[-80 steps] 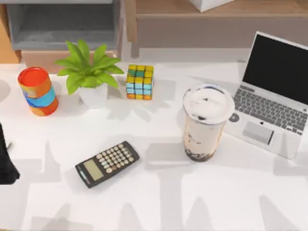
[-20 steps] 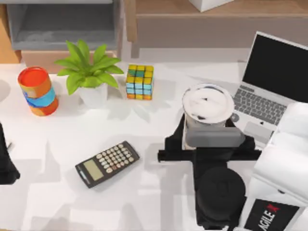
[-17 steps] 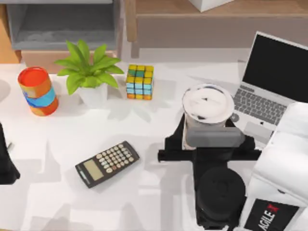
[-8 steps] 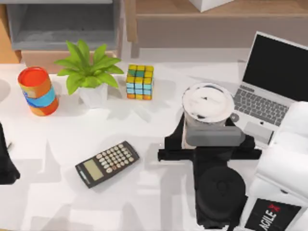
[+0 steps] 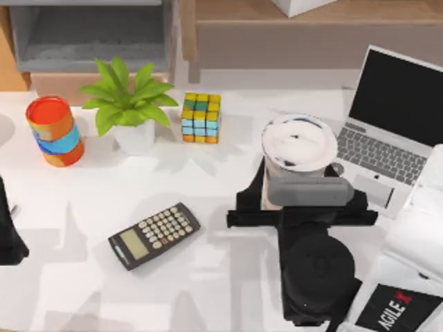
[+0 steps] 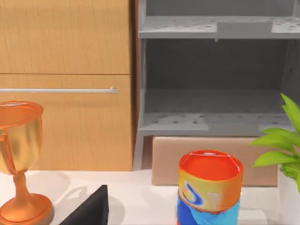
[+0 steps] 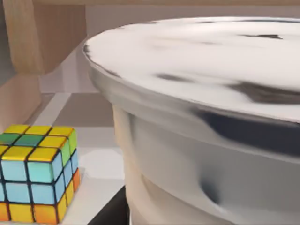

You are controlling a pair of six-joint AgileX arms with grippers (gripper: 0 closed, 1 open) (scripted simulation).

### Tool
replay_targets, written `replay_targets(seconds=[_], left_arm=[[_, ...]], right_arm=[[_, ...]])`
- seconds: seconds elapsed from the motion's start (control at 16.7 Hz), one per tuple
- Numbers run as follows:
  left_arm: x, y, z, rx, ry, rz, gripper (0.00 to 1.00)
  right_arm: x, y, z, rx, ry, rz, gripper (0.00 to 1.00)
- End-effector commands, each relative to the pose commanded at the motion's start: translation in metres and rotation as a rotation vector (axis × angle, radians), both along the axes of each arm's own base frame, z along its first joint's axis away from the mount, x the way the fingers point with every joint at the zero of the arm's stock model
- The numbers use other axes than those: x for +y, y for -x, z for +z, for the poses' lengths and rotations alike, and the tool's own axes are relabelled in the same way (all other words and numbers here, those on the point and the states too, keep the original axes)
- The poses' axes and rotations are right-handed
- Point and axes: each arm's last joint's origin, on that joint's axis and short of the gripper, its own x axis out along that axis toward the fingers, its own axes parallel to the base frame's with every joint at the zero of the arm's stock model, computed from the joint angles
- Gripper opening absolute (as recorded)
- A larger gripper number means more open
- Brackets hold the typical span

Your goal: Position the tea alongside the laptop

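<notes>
The tea (image 5: 299, 142), a tall clear cup with a white sealed lid, stands upright just left of the laptop (image 5: 394, 128), whose black screen is open at the table's right. My right gripper (image 5: 299, 188) reaches in from the near side, its black fingers on either side of the cup body, shut on it. Seen from the right wrist, the tea (image 7: 211, 117) sits very close, lid and clear wall only. My left arm (image 5: 7, 235) is parked at the left edge of the table.
A black calculator (image 5: 154, 235) lies left of the cup. Behind it stand a potted plant (image 5: 128, 104), a colour cube (image 5: 201, 117) and a striped can (image 5: 54, 130). An orange trophy (image 6: 18, 159) stands near the left arm. Shelves and cabinets line the back.
My right arm came in and its gripper closed round the tea. Over the last second the lid has shifted slightly toward the back and looks a little larger, as if raised.
</notes>
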Motion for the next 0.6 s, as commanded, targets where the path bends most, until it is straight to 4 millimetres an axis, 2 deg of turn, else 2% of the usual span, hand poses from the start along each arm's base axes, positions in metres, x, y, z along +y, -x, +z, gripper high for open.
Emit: replay_targets(seconds=[0.18,0.3,0.42,0.6], left_arm=[[0.000,0.000,0.000,0.000,0.000,0.000,1.00],[0.000,0.000,0.000,0.000,0.000,0.000,1.00],[0.000,0.000,0.000,0.000,0.000,0.000,1.00],[0.000,0.000,0.000,0.000,0.000,0.000,1.00]], right_arm=[[-0.005,-0.012,0.021,-0.059,-0.081,-0.028,0.00],[-0.019,-0.024,0.042,-0.119,-0.149,-0.068,0.00],[-0.042,-0.038,0.065,-0.192,-0.213,-0.118,0.00],[-0.089,-0.055,0.098,-0.316,-0.276,-0.192,0.00]])
